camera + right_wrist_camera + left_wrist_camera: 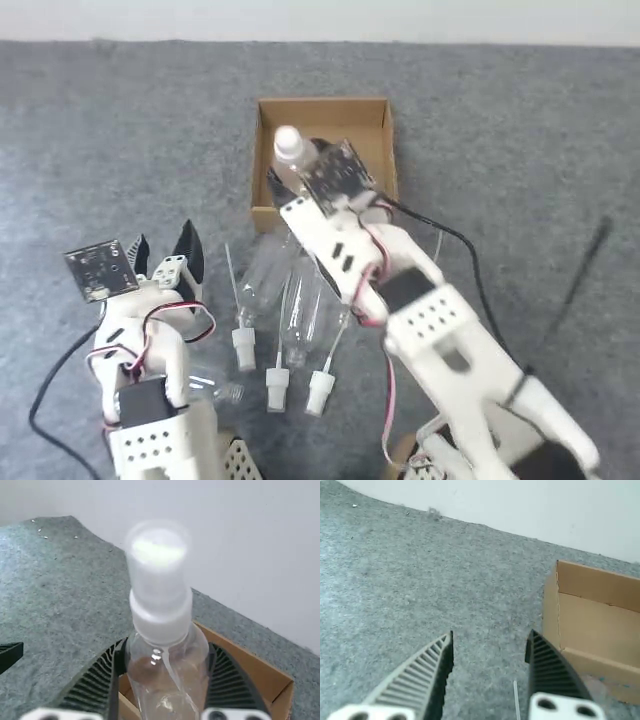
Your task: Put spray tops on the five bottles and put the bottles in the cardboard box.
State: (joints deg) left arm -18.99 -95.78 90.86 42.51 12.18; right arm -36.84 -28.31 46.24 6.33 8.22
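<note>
Right end effector (165,652): fingers clamped on the shoulders of an upright clear bottle (162,680) fitted with a white spray top (159,580). The held bottle hangs over the left part of the open cardboard box (375,120), which sits at the far middle of the grey tabletop (520,150). Left end effector (491,635): fingers apart, gripping nothing, above the tabletop left of the box. Uncapped bottles (300,315) lie on their sides just near of the box, between the two arms. Three loose spray tops (277,385), each with a thin dip tube, lie at their near ends.
</note>
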